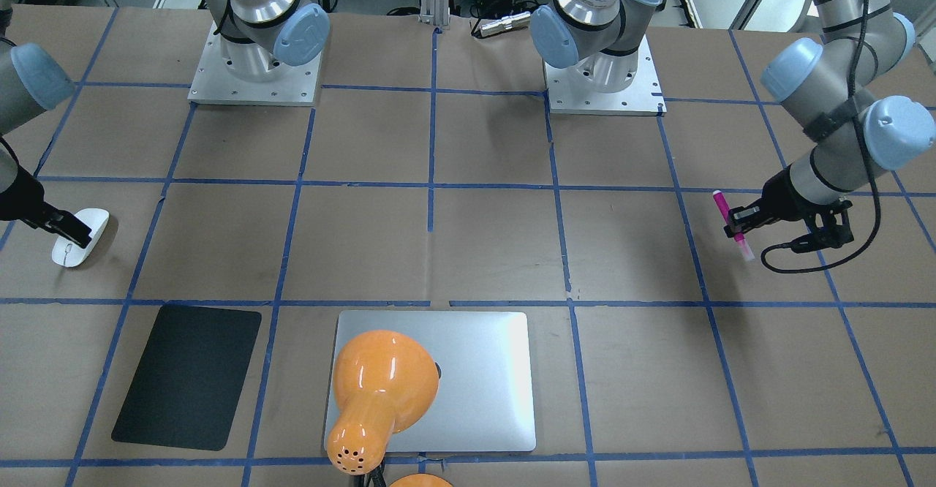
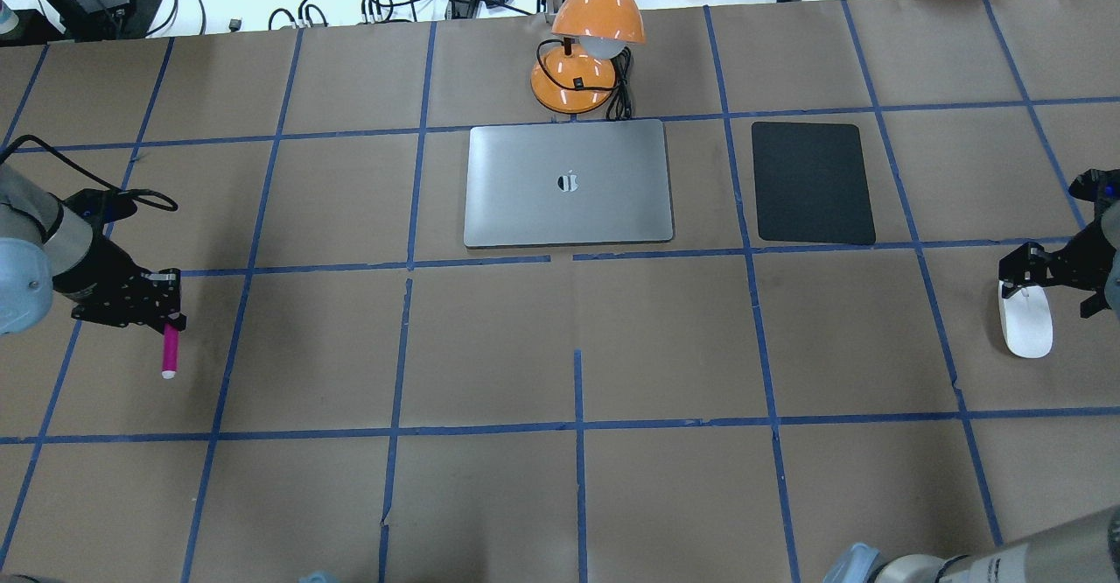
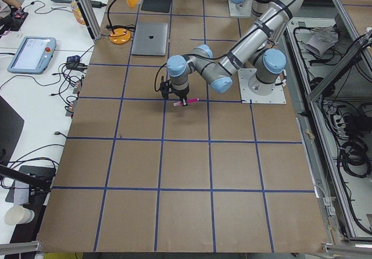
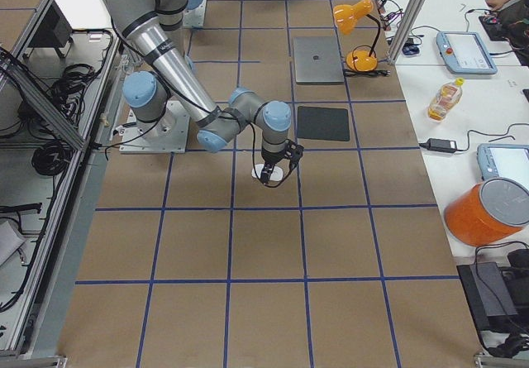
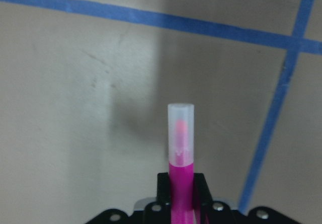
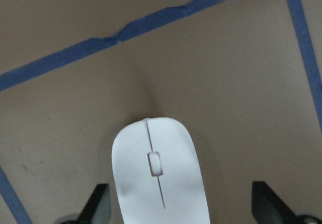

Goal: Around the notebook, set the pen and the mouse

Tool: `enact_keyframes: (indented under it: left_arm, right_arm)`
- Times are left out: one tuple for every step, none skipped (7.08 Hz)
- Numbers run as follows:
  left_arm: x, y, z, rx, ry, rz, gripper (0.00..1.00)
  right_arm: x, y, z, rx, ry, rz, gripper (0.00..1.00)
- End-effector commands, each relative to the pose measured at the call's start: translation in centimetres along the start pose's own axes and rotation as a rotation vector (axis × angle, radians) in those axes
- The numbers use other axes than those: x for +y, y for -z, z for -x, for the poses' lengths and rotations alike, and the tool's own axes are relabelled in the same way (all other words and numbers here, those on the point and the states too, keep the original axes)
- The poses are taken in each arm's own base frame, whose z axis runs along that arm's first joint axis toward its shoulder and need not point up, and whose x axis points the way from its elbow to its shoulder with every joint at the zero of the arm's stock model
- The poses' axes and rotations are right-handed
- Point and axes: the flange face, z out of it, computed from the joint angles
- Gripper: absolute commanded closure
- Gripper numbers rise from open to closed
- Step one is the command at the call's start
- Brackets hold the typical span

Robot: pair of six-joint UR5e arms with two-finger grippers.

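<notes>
overhead exterior view, nearest row: the left gripper (image 2: 168, 319) is at the left edge of the table (image 2: 577, 495). its fingers are clamped on the magenta barrel of the pen (image 2: 170, 354). the pale cap end projects past the fingertips. whether the cap touches the table surface cannot be told.

same row, right edge: the right gripper (image 6: 182, 204) is spread wide over the mouse (image 2: 1026, 327). the mouse lies flat on the table. in the right wrist view one finger stands on each side of the mouse body, and neither is seen touching it. the scroll wheel end points away from the wrist.

farther row: the notebook (image 2: 525, 189) lies closed and flat near the table centre, well apart from both pen and mouse. a black mat (image 2: 812, 182) lies beside it, on the mouse side.

farthest: an orange lamp (image 2: 573, 88) stands just beyond the notebook's far edge.
</notes>
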Motion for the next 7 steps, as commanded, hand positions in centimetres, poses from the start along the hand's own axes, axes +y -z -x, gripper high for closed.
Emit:
enact_keyframes:
  left_arm:
    - [3.9, 3.3, -8.9, 0.016, 0.158, 0.022, 1.00]
    - [5.7, 4.4, -13.6, 0.020, 0.282, -0.002, 1.00]
    - [7.3, 3.5, -18.9, 0.001, 0.305, 0.007, 1.00]
    - [9.1, 2.7, -23.8, -0.014, 0.427, 0.001, 1.00]
    - [10.9, 2.2, -28.3, -0.001, 0.524, -0.041, 1.00]
    - [13.2, 1.2, -33.0, 0.028, 0.587, -0.084, 1.00]
    - [16.1, -1.2, -37.2, 0.011, 0.699, -0.066, 1.00]
  right_arm:
    - [-0.1, -0.3, 1.5, -0.010, 0.029, 0.004, 0.00]
    - [0.0, -0.6, 1.8, -0.021, 0.035, 0.010, 0.00]
    - [0.2, -0.9, 1.9, -0.020, 0.038, 0.020, 0.00]
    - [0.1, -0.9, 1.6, -0.007, 0.111, 0.021, 0.00]
    - [0.1, -0.9, 1.6, -0.007, 0.139, 0.020, 0.00]
    - [0.1, -0.9, 1.4, -0.006, 0.138, 0.017, 0.00]
    - [0.1, -1.3, 1.3, -0.008, 0.138, 0.023, 0.00]
